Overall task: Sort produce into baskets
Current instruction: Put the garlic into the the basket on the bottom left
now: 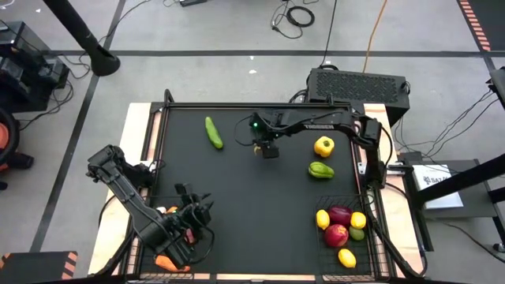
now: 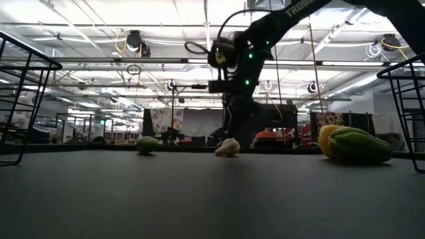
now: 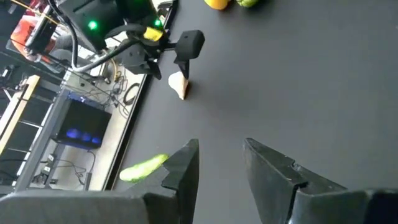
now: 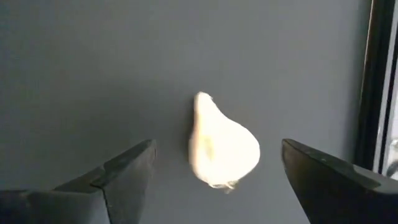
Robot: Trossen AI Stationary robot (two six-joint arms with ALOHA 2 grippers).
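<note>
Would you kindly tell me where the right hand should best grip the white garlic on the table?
Probably across the garlic's rounded bulb, coming straight down. It lies on its side on the tabletop, and the right hand hangs open above it, one finger on each side.

A lab hall: floor cables (image 1: 296,16), ceiling strip lights (image 2: 99,40), taped concrete

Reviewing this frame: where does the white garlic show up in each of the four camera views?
High view: the garlic is not visible, hidden under the right gripper at the table's upper middle.
Low view: garlic at centre, on the table below the right gripper.
Left wrist view: garlic upper middle, under the right gripper.
Right wrist view: garlic at centre, between the open fingers.
Shared landmark: the green cucumber nearby.
</note>
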